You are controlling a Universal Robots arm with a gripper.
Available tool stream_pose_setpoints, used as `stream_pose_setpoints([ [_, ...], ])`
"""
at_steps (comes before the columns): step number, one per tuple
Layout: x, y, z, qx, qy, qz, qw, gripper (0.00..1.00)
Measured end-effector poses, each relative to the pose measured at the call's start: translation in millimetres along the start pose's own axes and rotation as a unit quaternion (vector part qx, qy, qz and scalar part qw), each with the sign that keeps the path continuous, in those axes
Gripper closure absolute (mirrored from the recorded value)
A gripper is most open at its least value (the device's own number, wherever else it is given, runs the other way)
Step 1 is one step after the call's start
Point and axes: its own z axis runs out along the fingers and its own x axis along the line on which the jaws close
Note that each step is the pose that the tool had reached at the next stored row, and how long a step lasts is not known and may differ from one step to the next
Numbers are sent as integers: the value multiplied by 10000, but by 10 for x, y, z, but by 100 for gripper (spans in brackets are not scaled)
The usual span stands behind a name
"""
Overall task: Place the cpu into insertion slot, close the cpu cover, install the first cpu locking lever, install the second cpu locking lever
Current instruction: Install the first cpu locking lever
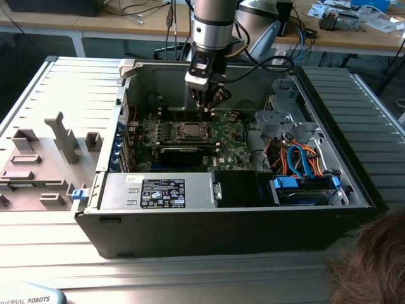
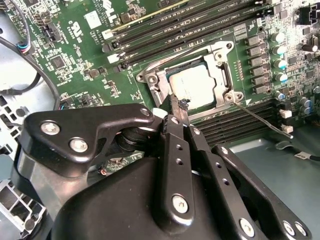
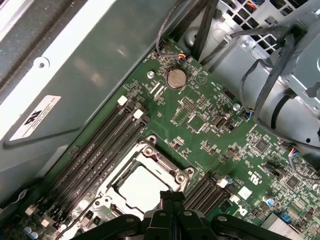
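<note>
**Tool is hovering at the socket's edge with its fingers pinched shut**

The black metal tool (image 2: 177, 106) is hanging just over one edge of the socket, and its two fingers are pressing together with nothing between them. The small flat square silvery-grey chip (image 2: 192, 86) is lying in the socket on the green circuit board (image 2: 75, 50). The thin silvery metal frame plate (image 2: 220, 56) is lying flat around the chip, so the cover looks closed. A thin silver wire lever (image 2: 260, 116) is sticking out from one corner of the socket, and it looks like it is not hooked down yet.

I think the lever step is the one going on. To do it well, the tool should be pushing on the wire only, slowly, and keeping its tips off the chip's shiny top.

Room is tight. Long black memory slots (image 2: 200, 25) are running close along both sides of the socket. A row of little round silver cans (image 2: 276, 50) is standing near one end. In the exterior view, the black and grey computer case (image 1: 190, 228) is walling in the board, and it is sitting on the ribbed grey table (image 1: 63, 82).
</note>
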Motion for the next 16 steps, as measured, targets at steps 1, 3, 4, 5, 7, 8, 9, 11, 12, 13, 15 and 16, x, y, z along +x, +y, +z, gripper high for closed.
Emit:
stream_pose_setpoints([
  [1,0,0,0,-1,-2,-25,10000,89],
  [3,0,0,0,-3,-4,-55,10000,89],
  [4,0,0,0,-4,-6,-78,10000,89],
  [5,0,0,0,-4,-6,-91,10000,89],
  [7,0,0,0,-6,-9,-126,9999,89],
  [8,0,0,0,-7,-10,-140,9999,89],
  [9,0,0,0,-8,-11,-160,9999,89],
  [11,0,0,0,-11,-15,-219,9998,89],
  [12,0,0,0,-12,-17,-240,9997,89],
  [13,0,0,0,-13,-18,-255,9997,89],
  [15,0,0,0,-14,-20,-282,9996,89],
  [16,0,0,0,-15,-21,-295,9996,89],
])
